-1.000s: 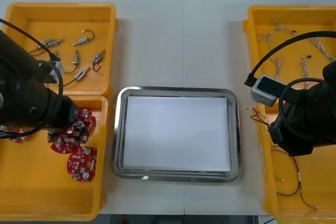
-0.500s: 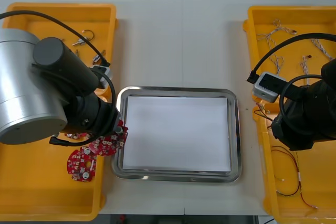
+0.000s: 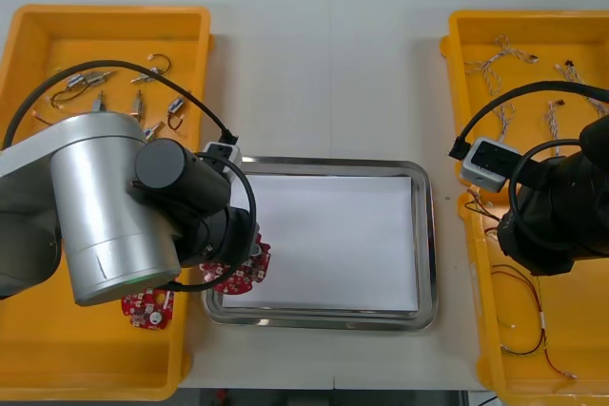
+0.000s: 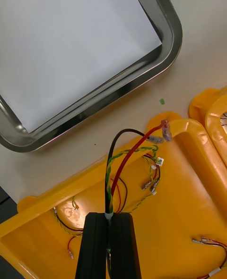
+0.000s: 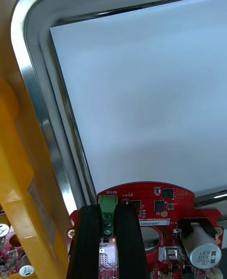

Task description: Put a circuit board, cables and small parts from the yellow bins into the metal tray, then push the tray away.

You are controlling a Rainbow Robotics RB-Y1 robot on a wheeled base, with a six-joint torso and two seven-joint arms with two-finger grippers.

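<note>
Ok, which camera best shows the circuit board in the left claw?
The left wrist view: the circuit board sits close, its green terminal pinched in the left claw. In the front view the left arm covers all but its red edge. The right wrist view faces cables.

Board at the tray's rim, cables held over their bin

We saw a round red circuit board [image 3: 245, 276], pinched at its green terminal by the left gripper [image 5: 108, 210], overlapping the near-left rim of the white-lined metal tray [image 3: 324, 163]. Black, red and yellow cables [image 4: 124, 165], nipped in the right gripper [image 4: 109, 215], arched over a right-hand yellow bin [image 4: 184, 198]. Small metal parts [image 3: 143, 102] lay scattered in the far-left yellow bin [image 3: 114, 14].
</note>
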